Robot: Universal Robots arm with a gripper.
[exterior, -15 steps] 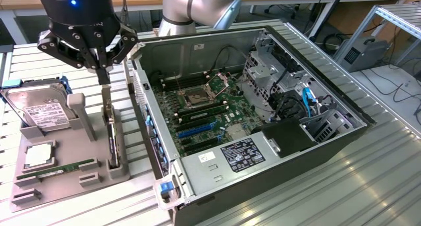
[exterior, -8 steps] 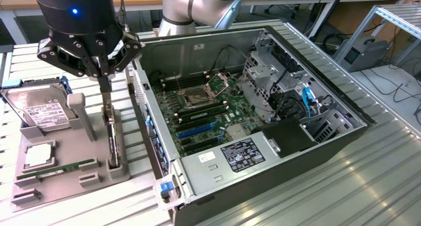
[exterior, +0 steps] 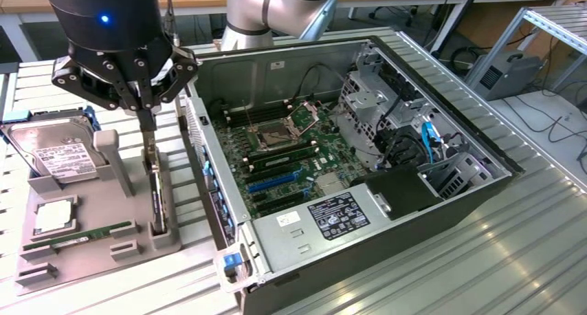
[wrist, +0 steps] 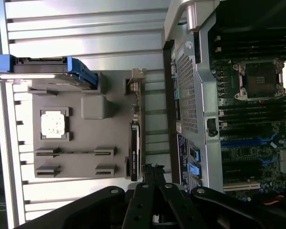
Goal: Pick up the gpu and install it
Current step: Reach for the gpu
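The gpu [exterior: 158, 191] stands on edge in a slot of the grey holder tray [exterior: 92, 253], its black and green body seen edge-on in the wrist view [wrist: 133, 149]. My gripper [exterior: 148, 124] hangs above the card's far end with its two fingers pressed together and nothing between them. In the wrist view the fingertips [wrist: 150, 168] sit just off the card's end, beside it and apart from it. The open computer case [exterior: 458, 191] lies to the exterior view's right of the tray, its green motherboard [exterior: 284, 157] exposed.
On the holder tray lie a silver hard drive [exterior: 55, 153] with a white label, a CPU [exterior: 53, 215] and a narrow RAM stick [exterior: 78, 238]. The case's side wall [exterior: 206, 184] rises close beside the card. Blue expansion slots [exterior: 275, 184] show on the motherboard.
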